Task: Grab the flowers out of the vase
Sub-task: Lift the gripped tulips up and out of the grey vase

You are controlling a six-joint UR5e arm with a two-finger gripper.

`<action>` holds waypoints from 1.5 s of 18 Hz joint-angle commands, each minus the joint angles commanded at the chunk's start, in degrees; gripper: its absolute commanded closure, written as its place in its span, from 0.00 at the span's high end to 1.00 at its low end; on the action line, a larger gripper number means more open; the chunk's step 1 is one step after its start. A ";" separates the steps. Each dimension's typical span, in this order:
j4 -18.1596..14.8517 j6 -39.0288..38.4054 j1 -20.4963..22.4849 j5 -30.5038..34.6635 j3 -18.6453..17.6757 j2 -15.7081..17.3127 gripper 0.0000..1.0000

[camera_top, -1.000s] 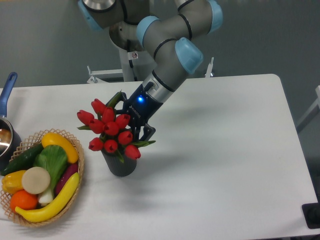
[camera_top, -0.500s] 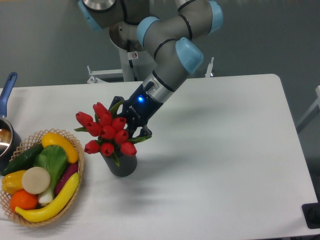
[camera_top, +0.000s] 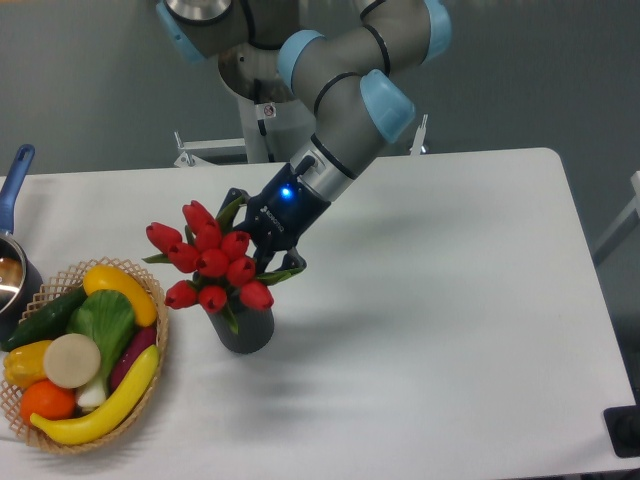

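Observation:
The flowers (camera_top: 212,264), a bunch of red tulip buds with green leaves, stand in the small dark grey vase (camera_top: 245,329) on the white table, left of centre. They lean up and to the left. My gripper (camera_top: 262,240) reaches down from the upper right into the back of the bunch. Its dark jaws are spread, one showing above the buds and one at their right side. The fingertips are hidden behind the buds, so I cannot see whether they touch the stems.
A wicker basket (camera_top: 156,300) of toy fruit and vegetables sits just left of the vase. A blue-handled metal pot (camera_top: 14,262) is at the left edge. The arm crosses above the table's back middle.
The gripper has barely moved. The flowers have tilted and shifted slightly left; the vase has stayed in place.

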 joint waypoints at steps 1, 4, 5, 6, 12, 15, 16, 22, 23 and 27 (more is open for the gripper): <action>-0.09 -1.74 0.52 -1.05 0.09 0.53 0.54; -0.09 -3.08 0.70 -3.78 0.96 1.06 0.54; -0.18 -3.17 0.88 -4.05 1.14 1.23 0.54; -0.18 -3.60 1.14 -4.48 1.32 1.32 0.54; -0.18 -11.07 2.73 -9.32 2.98 3.26 0.54; -0.18 -14.14 2.99 -9.85 5.09 3.26 0.54; -0.18 -14.85 3.34 -10.46 5.27 3.34 0.54; -0.26 -15.73 5.89 -19.25 5.54 3.26 0.49; -0.18 -16.61 5.98 -19.34 5.54 3.34 0.49; 0.00 -17.14 6.15 -19.60 5.54 3.34 0.49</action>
